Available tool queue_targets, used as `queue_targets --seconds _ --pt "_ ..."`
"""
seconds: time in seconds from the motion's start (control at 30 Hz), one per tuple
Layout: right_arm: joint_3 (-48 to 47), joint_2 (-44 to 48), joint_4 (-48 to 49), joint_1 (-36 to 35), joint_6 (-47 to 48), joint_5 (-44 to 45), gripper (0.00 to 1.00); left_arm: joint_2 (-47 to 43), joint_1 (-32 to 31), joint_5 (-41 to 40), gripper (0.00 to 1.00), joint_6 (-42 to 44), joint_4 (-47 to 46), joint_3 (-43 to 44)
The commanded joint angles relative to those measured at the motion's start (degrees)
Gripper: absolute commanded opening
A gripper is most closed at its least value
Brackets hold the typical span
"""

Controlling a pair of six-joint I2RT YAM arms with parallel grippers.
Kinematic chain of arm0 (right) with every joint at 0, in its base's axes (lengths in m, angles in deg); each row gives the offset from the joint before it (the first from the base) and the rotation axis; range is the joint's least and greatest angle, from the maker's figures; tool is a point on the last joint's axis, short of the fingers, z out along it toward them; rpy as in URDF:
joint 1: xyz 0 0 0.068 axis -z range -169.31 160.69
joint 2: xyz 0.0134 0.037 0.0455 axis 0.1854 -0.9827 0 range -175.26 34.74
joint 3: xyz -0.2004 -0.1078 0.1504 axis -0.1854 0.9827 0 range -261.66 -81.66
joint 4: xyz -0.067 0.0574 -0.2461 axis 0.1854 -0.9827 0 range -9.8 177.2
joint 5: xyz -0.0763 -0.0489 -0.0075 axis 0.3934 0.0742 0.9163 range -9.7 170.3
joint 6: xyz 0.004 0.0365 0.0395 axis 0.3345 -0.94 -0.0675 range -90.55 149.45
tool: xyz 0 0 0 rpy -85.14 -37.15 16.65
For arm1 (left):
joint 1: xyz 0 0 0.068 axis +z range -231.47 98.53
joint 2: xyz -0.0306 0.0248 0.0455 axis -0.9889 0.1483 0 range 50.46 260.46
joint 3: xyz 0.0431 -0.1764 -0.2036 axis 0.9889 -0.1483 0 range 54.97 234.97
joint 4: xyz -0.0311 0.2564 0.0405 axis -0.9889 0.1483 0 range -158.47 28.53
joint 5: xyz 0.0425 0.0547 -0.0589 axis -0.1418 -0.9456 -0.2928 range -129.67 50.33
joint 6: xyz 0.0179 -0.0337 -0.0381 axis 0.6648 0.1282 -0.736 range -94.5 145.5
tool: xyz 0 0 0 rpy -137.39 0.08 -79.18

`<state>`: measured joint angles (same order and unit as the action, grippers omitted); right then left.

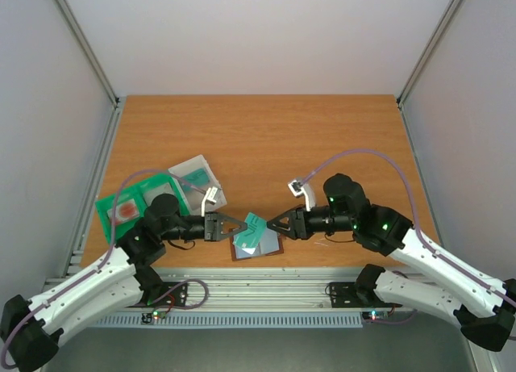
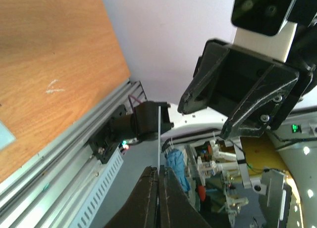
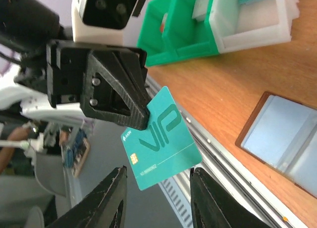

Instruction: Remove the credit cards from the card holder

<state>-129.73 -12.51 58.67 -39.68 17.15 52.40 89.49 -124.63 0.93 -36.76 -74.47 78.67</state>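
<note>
Right gripper (image 3: pixel 157 188) hangs parted around the teal credit card (image 3: pixel 161 139), clamped by the left gripper (image 3: pixel 141 114) beside the open card holder (image 3: pixel 282 139) at lower right: seemingly mid-handover, so the right must next take it.

I hold a teal VIP card (image 3: pixel 161 139) aloft by one edge; the holder (image 3: pixel 285 134) lies flat, open, brown-edged, grey-blue inside.
</note>
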Motion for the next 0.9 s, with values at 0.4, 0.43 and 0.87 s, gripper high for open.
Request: queue_targets --seconds 0.4,0.43,0.87 --pt "-4.75 -11.53 -5.27 -0.34 9.21 -13.9 0.45 -2.16 -0.13 9.89 0.0 7.16 10.57 2.45" --pt "-4.7 -12.11 -4.21 -0.34 9.02 -14.72 0.44 -2.48 -0.1 10.2 0.0 7.15 10.6 2.26" --pt "-2.19 -15.54 4.84 -0.33 5.25 -20.61 0.05 -3.05 -0.15 10.61 0.0 7.41 10.53 1.57"
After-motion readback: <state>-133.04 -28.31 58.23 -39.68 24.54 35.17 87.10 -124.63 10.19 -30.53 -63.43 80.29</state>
